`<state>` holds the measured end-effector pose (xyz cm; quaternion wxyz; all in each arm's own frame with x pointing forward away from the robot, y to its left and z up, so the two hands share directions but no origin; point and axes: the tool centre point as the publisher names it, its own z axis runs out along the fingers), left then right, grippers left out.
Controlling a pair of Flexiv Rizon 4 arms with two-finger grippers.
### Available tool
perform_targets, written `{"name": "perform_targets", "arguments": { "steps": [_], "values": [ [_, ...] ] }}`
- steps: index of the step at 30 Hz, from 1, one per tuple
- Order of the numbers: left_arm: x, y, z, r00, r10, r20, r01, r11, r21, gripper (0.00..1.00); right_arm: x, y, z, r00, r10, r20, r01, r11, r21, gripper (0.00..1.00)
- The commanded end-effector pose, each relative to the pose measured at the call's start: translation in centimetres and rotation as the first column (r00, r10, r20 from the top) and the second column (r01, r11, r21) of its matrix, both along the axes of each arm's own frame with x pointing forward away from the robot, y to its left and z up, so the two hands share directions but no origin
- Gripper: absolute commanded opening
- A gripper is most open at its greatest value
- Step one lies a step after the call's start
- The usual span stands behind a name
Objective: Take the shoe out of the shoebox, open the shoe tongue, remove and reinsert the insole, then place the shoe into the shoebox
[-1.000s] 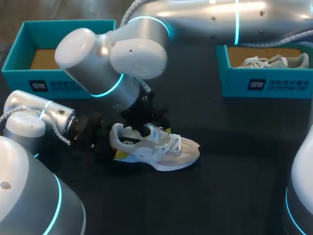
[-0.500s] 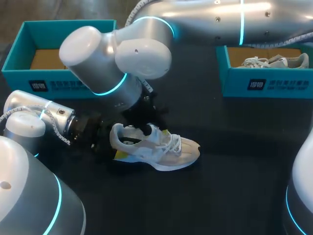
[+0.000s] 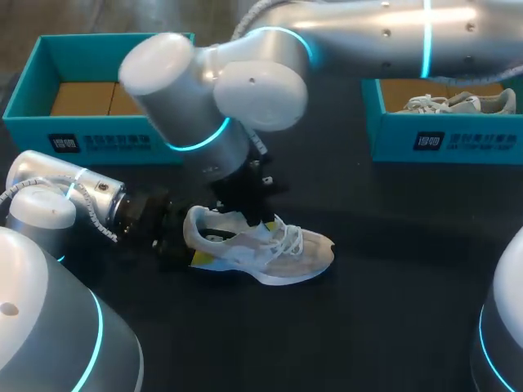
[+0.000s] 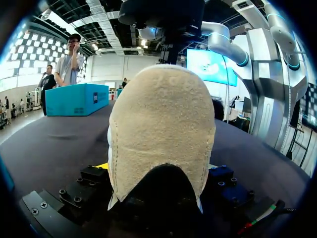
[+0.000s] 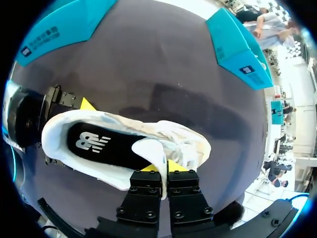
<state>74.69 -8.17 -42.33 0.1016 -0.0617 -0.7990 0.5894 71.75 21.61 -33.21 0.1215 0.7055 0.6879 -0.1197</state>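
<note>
Shoe sits sole-down on table, robot-side of the teal shoebox, just off the box's R front corner. Long axis approx. parallel to box's front wall: heel faces L gripper, toe points away, twd R. L gripper clamps heel from both sides. R gripper, over shoe's mouth, nearly closed, pinches tongue. Black insole lies inside.
</note>
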Motion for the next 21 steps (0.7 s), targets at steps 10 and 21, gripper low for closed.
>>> {"name": "perform_targets", "arguments": {
  "steps": [10, 21],
  "values": [
    [0.0, 0.1, -0.2, 1.0, 0.002, 0.0, -0.002, 1.0, 0.001, 0.0, -0.5, -6.6, -1.4, 0.641, -0.764, 0.071, 0.619, 0.569, 0.541, 0.0],
    [0.0, 0.1, -0.2, 1.0, 0.002, 0.0, -0.002, 1.0, 0.001, 0.0, -0.4, -7.8, -0.6, 0.672, -0.74, 0.028, 0.539, 0.515, 0.667, 0.0]
  ]
}}
